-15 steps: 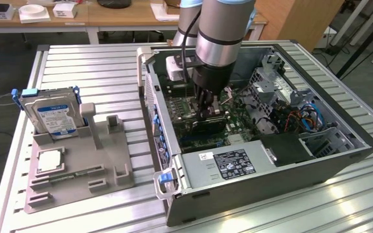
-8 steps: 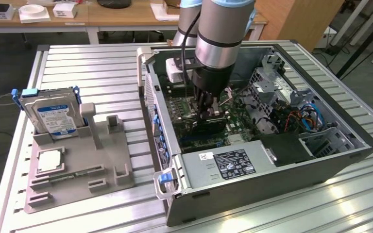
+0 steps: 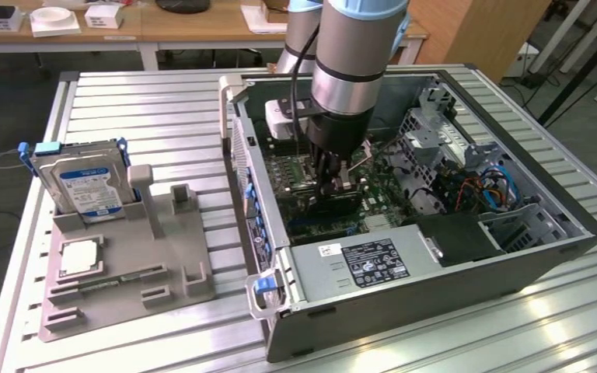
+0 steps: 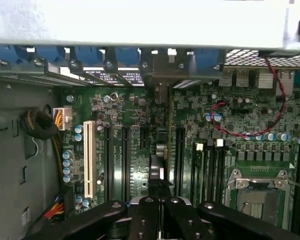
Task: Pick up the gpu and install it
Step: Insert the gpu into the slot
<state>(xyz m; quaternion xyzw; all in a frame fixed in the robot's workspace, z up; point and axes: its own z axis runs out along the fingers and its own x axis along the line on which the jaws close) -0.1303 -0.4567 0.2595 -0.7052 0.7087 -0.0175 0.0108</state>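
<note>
The gpu [image 3: 332,207] is inside the open computer case [image 3: 547,256], a dark card standing on edge just above the green motherboard [image 3: 382,203]. My gripper [image 3: 336,185] reaches down from the arm and is shut at the card's upper edge. In the wrist view the gpu [image 4: 167,130] appears edge-on as a thin line running over the black expansion slots [image 4: 126,160], with its far end at the rear slot openings [image 4: 160,75]. The gripper [image 4: 161,202] has its black fingers [image 4: 146,212] pressed together with nothing between them.
A grey fixture tray [image 3: 174,256] on the exterior view's left holds an upright hard drive [image 3: 83,183], a processor [image 3: 78,256] and a memory stick [image 3: 122,280]. Inside the case are the power supply [image 3: 366,260], a white slot [image 4: 87,160], the processor socket [image 4: 257,197] and a red wire [image 4: 240,130].
</note>
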